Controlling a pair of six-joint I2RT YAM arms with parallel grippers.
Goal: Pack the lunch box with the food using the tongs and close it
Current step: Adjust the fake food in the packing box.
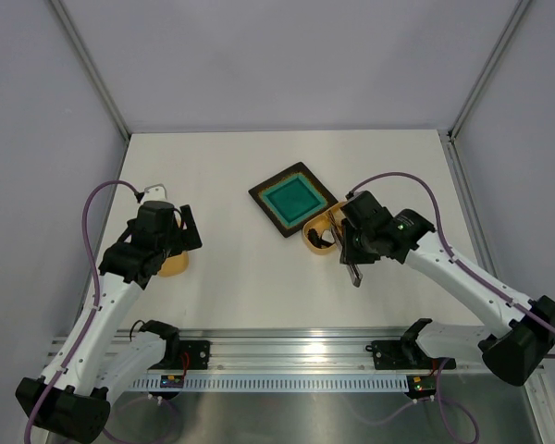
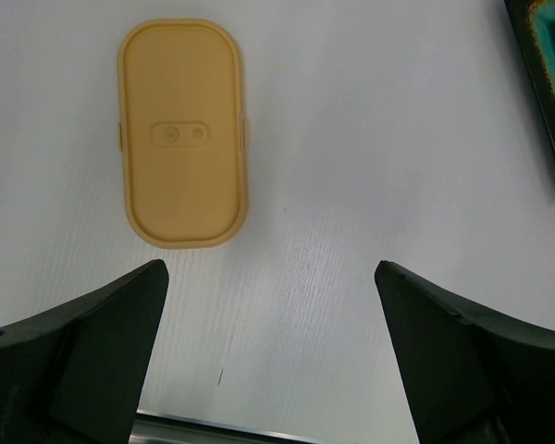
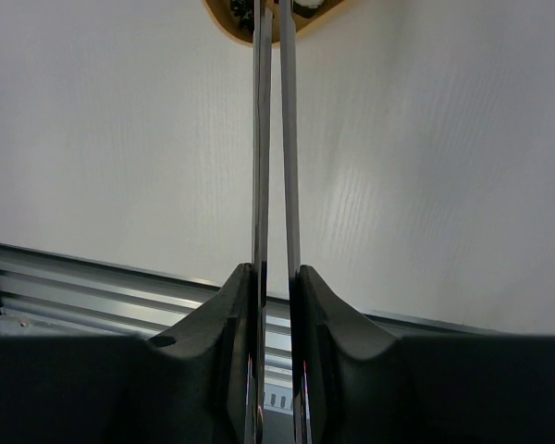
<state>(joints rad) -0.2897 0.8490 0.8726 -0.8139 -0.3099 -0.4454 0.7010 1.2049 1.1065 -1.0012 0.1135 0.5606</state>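
Note:
The yellow-orange lunch box (image 1: 316, 237) sits just off the teal plate's near corner, partly hidden by my right gripper (image 1: 352, 244). That gripper (image 3: 276, 274) is shut on the silver tongs (image 3: 276, 139). Their two arms are squeezed nearly together and their tips reach over the lunch box (image 3: 229, 20). Dark and pale bits of food (image 3: 305, 5) show inside the box, too small to tell apart. The tongs' joined end (image 1: 355, 276) sticks out toward the near edge. My left gripper (image 1: 173, 242) is open and empty, hovering near the flat lid (image 2: 182, 134).
The square teal plate (image 1: 294, 199) with a dark rim lies mid-table; its corner (image 2: 548, 83) shows in the left wrist view. The yellow-orange lid (image 1: 174, 266) lies under the left arm. A metal rail (image 1: 287, 356) runs along the near edge.

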